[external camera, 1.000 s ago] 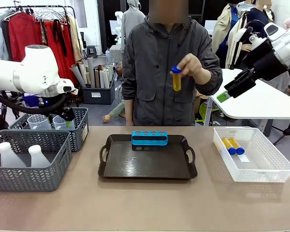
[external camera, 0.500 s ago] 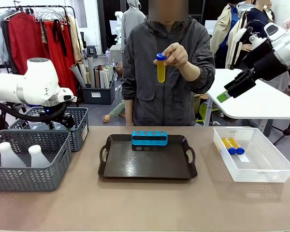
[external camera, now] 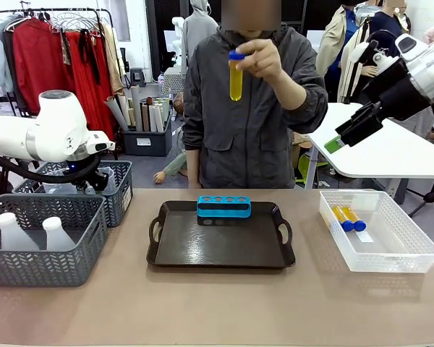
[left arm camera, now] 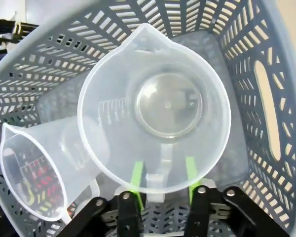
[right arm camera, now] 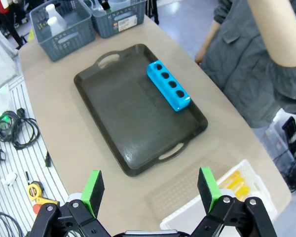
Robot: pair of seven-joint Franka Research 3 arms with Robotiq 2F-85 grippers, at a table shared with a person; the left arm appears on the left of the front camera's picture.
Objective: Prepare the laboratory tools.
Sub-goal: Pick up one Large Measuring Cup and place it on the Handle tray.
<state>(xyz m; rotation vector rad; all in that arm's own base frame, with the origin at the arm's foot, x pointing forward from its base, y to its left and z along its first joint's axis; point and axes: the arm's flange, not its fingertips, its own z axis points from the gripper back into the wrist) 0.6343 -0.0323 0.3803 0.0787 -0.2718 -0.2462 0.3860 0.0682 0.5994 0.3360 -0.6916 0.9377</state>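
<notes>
Tubes [external camera: 236, 76] 3, flasks [external camera: 13, 235] 2, jugs [left arm camera: 155, 106] 2, rack [external camera: 223, 207] 1

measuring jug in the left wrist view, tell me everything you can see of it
The jug is clear, slightly cloudy plastic, empty, its round open mouth facing the camera, with a pouring lip on the far rim and a printed scale on one wall. It sits in a grey mesh basket, overlapping a second jug that lies tilted. Its handle sits between the left pincer's green pads, with gaps either side.
</notes>
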